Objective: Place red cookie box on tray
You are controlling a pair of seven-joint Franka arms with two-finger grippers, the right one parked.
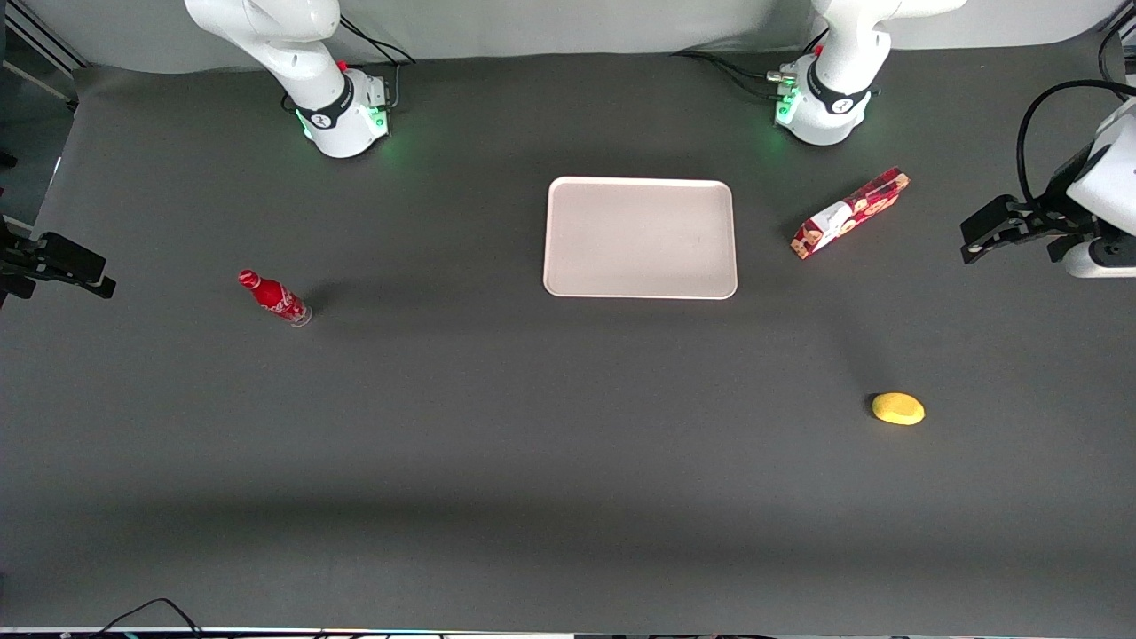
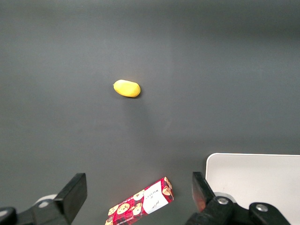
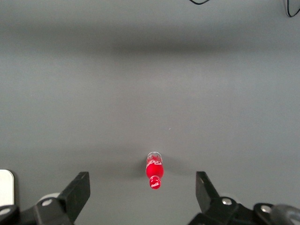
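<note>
Stretching under everything as a dark grey counter (image 1: pixel 532 461). Lying flat near its middle, long side facing the front camera — the tray (image 1: pixel 640 237), pale pinkish-white, round-cornered, carrying nothing. Hanging in the air at the working arm's end of the counter, well apart from the tray — the pincer (image 1: pixel 976 238), its two black fingers (image 2: pixel 72 192) spread wide with nothing between them. Resting on the counter between tray and pincer, near the working arm's base — the red cookie box (image 1: pixel 850 213), lying slantwise, touching neither, its cookie-patterned end pointing toward the front camera. Standing toward the parked arm's end, well away from the tray — a small red bottle (image 1: pixel 274 297). Sitting nearer the front camera than the box — a small yellow lemon-like object (image 1: pixel 898 408), alone on the grey.
</note>
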